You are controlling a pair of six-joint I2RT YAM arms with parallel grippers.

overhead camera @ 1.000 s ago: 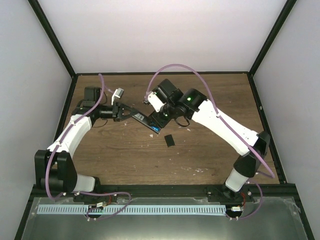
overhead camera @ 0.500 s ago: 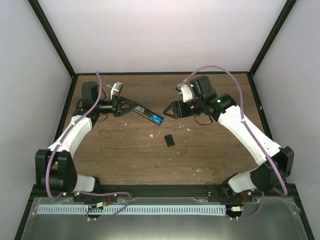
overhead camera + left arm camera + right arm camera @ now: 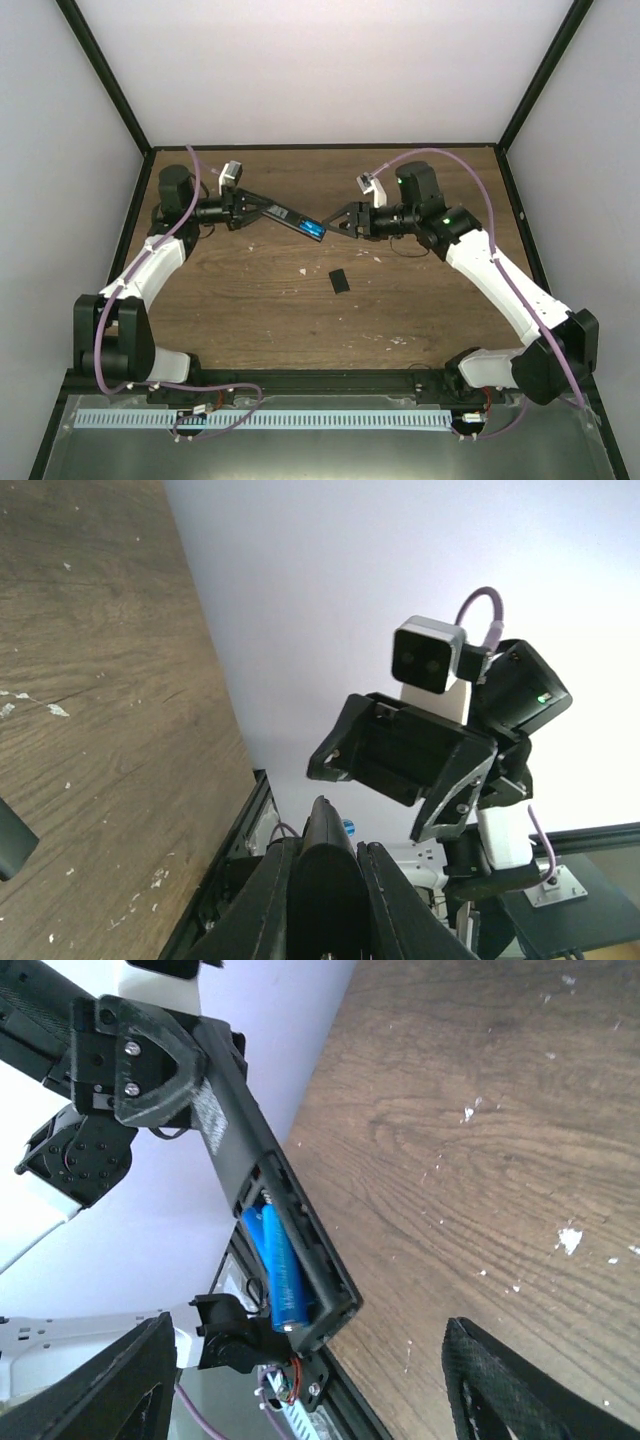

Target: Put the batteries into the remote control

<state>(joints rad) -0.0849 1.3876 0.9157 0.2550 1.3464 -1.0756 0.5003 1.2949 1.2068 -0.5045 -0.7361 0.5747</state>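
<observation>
Top external view: nearest the arm bases, a small squarish black cover piece (image 3: 340, 281) lies flat on the wooden desk (image 3: 420, 300), apart from everything else. Beyond it, the remote control (image 3: 295, 221) is held off the desk between the two arms. Its long axis runs from far-left to near-right, and the battery slot (image 3: 322, 1252) end points toward the right arm. The left end effector (image 3: 262, 207) is pinched on the opposite end of the remote control. The left wrist view shows both fingers (image 3: 268, 900) pressed against the sides of the black bar. The body is a slim black rectangular bar, and the slot is uncovered. In the right wrist view, two blue batteries (image 3: 277, 1265) lie in the slot side by side, lengthwise along the bar's axis. A blue patch shows at the same end in the top view. The right end effector (image 3: 338, 222) sits just beside the slot end with its fingers (image 3: 100, 1385) spread wide and nothing between them. The right wrist view shows clear space between those fingers and the remote control.
</observation>
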